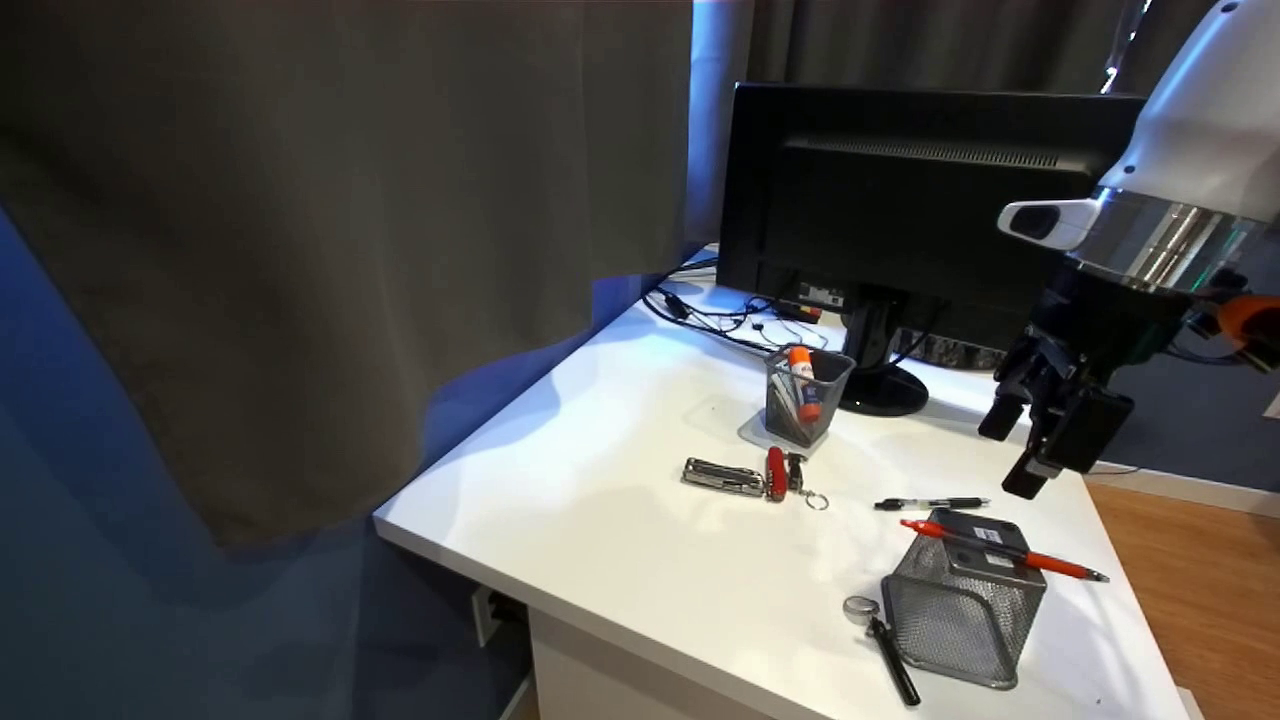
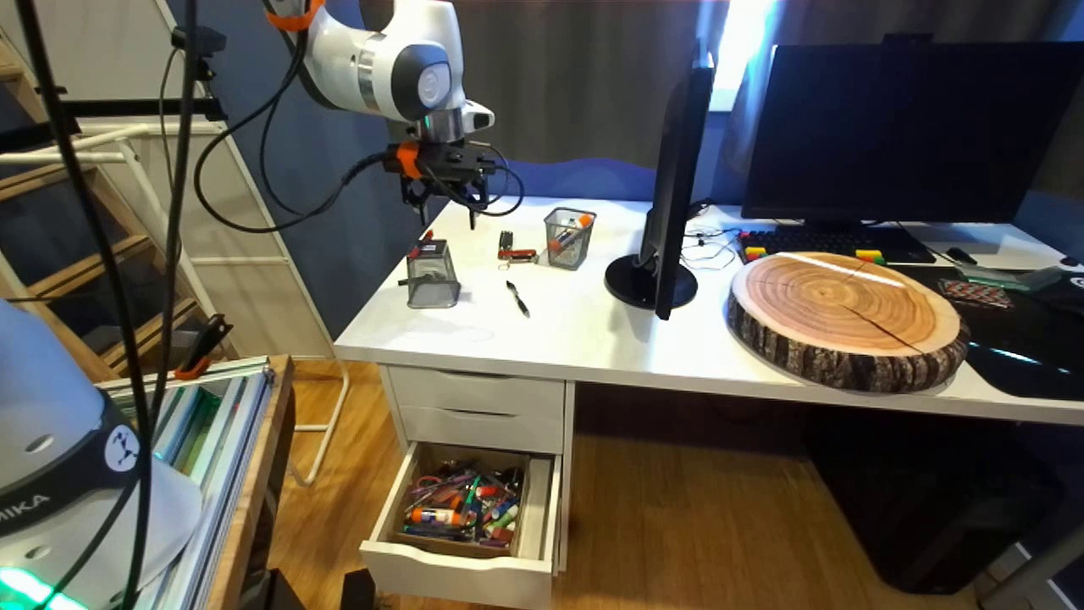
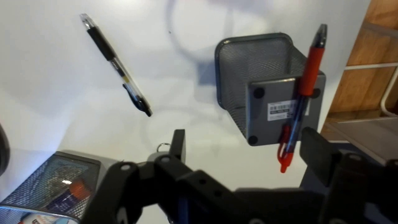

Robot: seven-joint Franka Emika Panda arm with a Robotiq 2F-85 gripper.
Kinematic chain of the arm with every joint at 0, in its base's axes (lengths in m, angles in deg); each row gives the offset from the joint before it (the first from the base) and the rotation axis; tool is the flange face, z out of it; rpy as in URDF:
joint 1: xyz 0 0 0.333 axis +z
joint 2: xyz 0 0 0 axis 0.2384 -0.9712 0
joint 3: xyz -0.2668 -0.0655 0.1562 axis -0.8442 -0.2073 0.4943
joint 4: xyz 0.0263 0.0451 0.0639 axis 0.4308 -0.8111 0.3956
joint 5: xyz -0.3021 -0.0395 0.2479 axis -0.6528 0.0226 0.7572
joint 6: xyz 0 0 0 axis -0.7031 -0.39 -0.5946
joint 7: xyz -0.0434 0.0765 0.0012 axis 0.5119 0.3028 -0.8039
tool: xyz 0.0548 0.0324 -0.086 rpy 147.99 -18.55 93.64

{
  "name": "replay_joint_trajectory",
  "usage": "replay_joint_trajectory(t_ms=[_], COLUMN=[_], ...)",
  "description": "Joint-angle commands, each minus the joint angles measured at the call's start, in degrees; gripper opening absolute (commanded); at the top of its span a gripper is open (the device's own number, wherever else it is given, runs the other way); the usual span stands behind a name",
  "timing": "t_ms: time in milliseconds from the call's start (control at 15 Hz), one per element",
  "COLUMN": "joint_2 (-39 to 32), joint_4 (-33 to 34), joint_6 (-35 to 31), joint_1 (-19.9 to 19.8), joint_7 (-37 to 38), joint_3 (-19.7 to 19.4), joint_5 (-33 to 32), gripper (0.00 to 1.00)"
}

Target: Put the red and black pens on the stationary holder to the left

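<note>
The red pen (image 1: 1070, 568) has a dark see-through barrel. It lies across the upturned base of a gray mesh holder (image 1: 950, 625), which stands upside down. The black pen (image 1: 930, 503) has a clear tip and lies on the table beside that holder. In the wrist view, the red pen (image 3: 309, 73), holder (image 3: 258, 57) and black pen (image 3: 102, 43) all show. A second mesh holder (image 1: 800, 428), upright with an orange-capped glue stick, stands near the monitor. My gripper (image 1: 1010, 450) is open and empty above the upturned holder. In the wrist view its fingers (image 3: 244, 149) are wide apart; the red pen's clip end shows below, near the right finger.
A multitool (image 1: 723, 477), a red pocket knife (image 1: 776, 473) and a black-handled magnifier (image 1: 893, 660) lie on the white table. A monitor (image 1: 920, 200) stands behind. In an exterior view, a wood slab (image 2: 847, 313) and an open drawer (image 2: 461, 576) also show.
</note>
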Motion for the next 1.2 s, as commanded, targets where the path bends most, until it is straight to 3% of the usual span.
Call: replay_joint_trajectory(t_ms=[0, 133, 200, 267, 667, 1133], joint_2=[0.1, -1.5, -2.3, -0.3, -1.7, -12.7], joint_4=[2.8, 4.6, 5.5, 2.8, 3.7, 10.7], joint_6=[5.6, 6.5, 6.4, 4.8, 4.9, 3.1], joint_1=[-0.4, -1.1, -2.4, -1.3, -1.8, -5.6], joint_7=[-5.3, -9.3, -10.9, -7.6, -8.1, -21.7], joint_3=[-2.5, -3.0, -1.7, -2.6, -3.0, -4.4], joint_5=[-5.4, -7.2, -4.3, -5.1, -5.3, -7.7], gripper=[1.0, 1.0, 1.0, 1.0, 1.0, 1.0])
